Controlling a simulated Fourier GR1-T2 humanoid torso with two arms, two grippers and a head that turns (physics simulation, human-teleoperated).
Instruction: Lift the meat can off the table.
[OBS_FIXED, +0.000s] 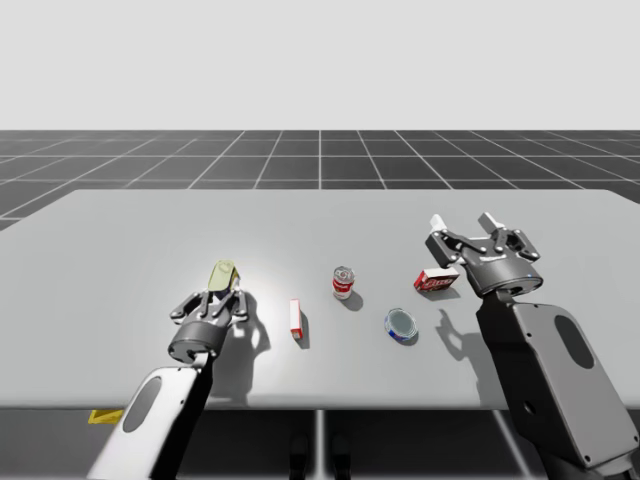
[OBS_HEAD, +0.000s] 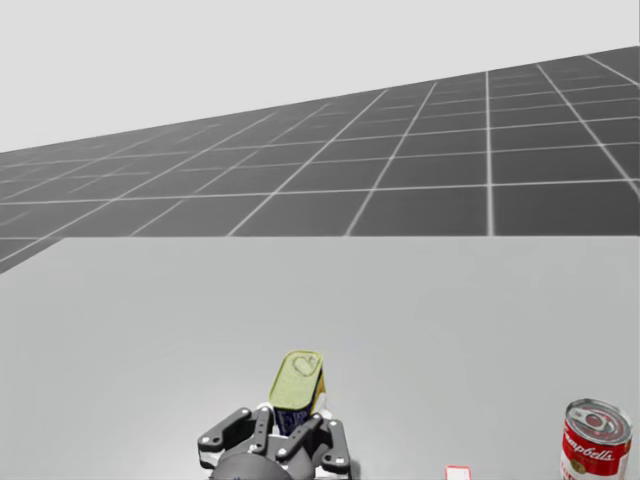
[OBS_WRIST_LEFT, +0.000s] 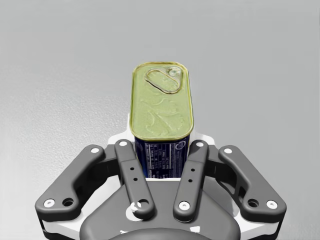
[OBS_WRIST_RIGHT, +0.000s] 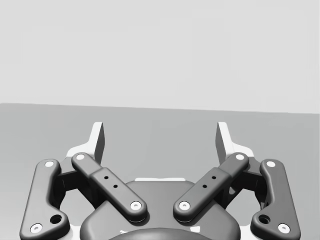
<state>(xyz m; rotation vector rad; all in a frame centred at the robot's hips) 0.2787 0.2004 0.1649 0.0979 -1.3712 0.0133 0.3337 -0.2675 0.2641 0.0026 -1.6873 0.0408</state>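
While clamped from both sides low on its dark body by left gripper (OBS_WRIST_LEFT: 162, 150): oblong metal meat can with yellow-green pull-tab lid (OBS_WRIST_LEFT: 161, 102), standing on end, leaning slightly, at left part of grey table (OBS_FIXED: 120, 230); contact with surface not discernible. Advised: firm even squeeze, straight slow rise, no added tilt. Farther right: right gripper (OBS_WRIST_RIGHT: 160, 137), spread wide, holding nothing.

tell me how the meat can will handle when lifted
Probably rigid: the meat can looks like metal, so my left gripper shouldn't dent it. Its smooth sides may slip. Long and gripped near one end, it could tilt.
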